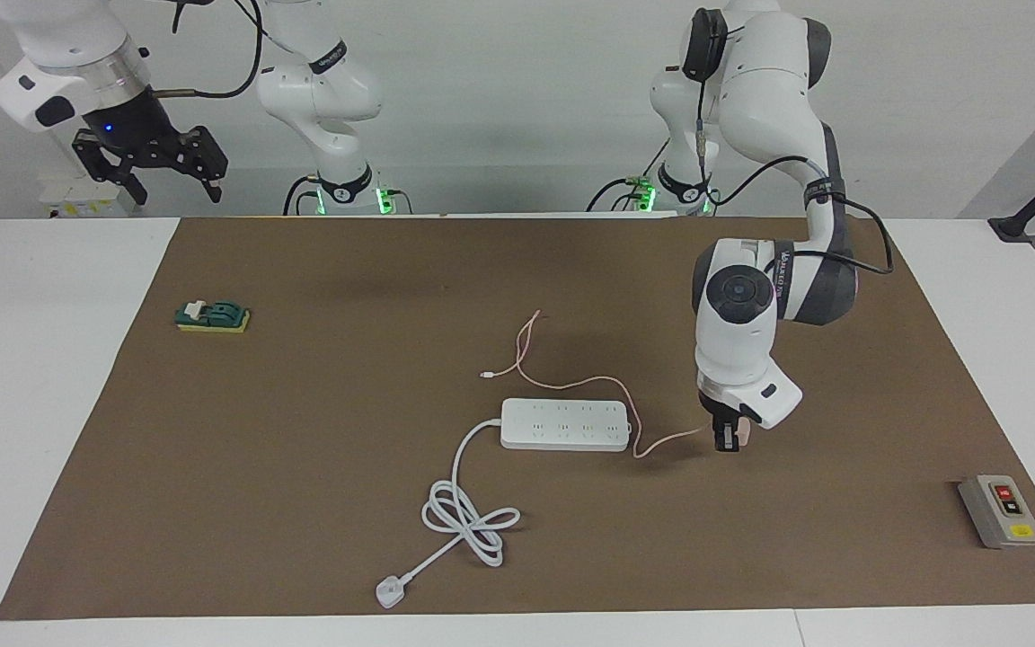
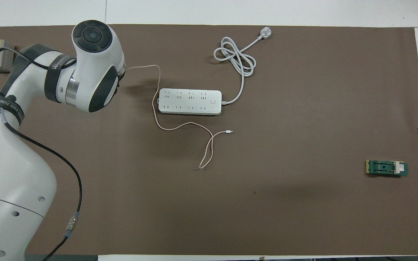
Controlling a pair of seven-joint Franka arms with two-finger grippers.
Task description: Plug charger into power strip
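Charger sat pinched in the clenched fingers of the left gripper, just above the brown mat and beside the power strip toward the left arm's end of the table, apart from the strip and not plugged in. Only the facing view showed this grip: a sliver of pale pink against the dark fingertips. In the overhead view the left arm's wrist covered gripper and adapter alike, so just the pink cable emerged from under it. That cable ran to the strip's end, curved round it on the side nearer the robots, and looped to a small connector lying free on the mat. The overhead view showed the power strip near the mat's middle, its socket face up with two rows of openings all unoccupied, which the facing view gave less plainly. Its thick white cord coiled toward the mat's edge farthest from the robots and ended in a white plug. The right gripper waited high over the table's edge at the right arm's end, its fingers spread and holding nothing; the overhead view caught only a dark tip at its border. A grey button box lay near the mat's corner at the left arm's end, and a green block lay near the right arm's end.
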